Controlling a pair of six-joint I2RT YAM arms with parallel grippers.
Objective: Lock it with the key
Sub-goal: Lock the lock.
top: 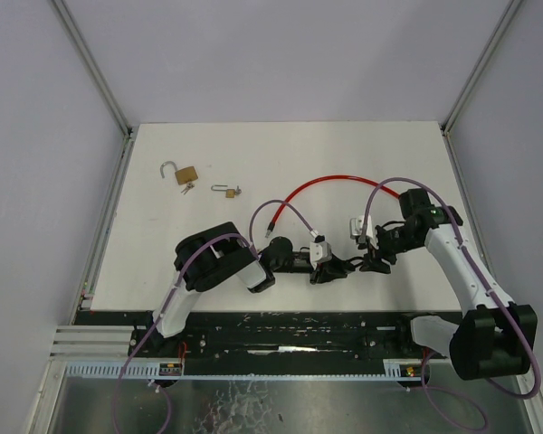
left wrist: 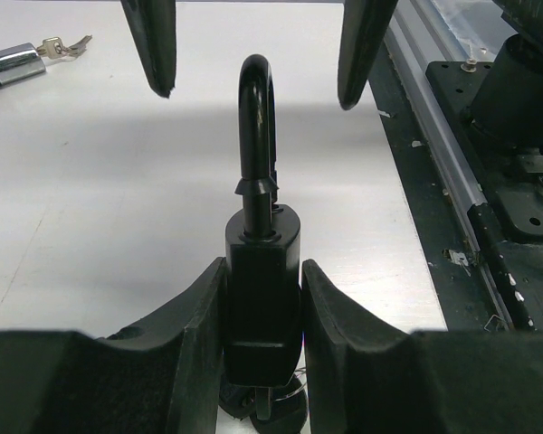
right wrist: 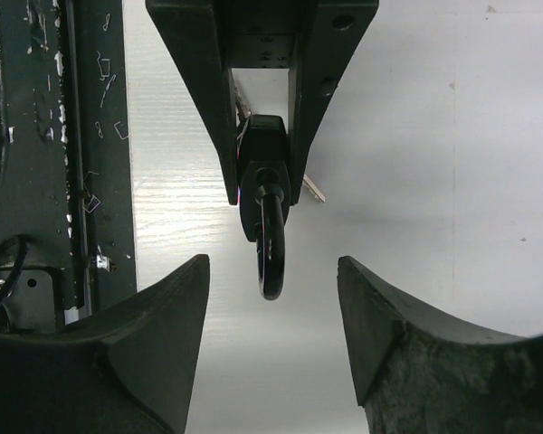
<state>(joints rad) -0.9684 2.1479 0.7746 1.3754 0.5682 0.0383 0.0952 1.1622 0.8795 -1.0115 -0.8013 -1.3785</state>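
Padlock (left wrist: 262,289) sits clamped in left fingers (left wrist: 190,344), shackle (left wrist: 255,117) between parted right fingers (left wrist: 154,45).

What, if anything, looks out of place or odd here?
Nothing looks spilled or damaged. The only loose ends: the brass padlock at the table's far left lies with its shackle open, and the red cable arcs loosely across the middle. The left gripper holds the black padlock squarely.
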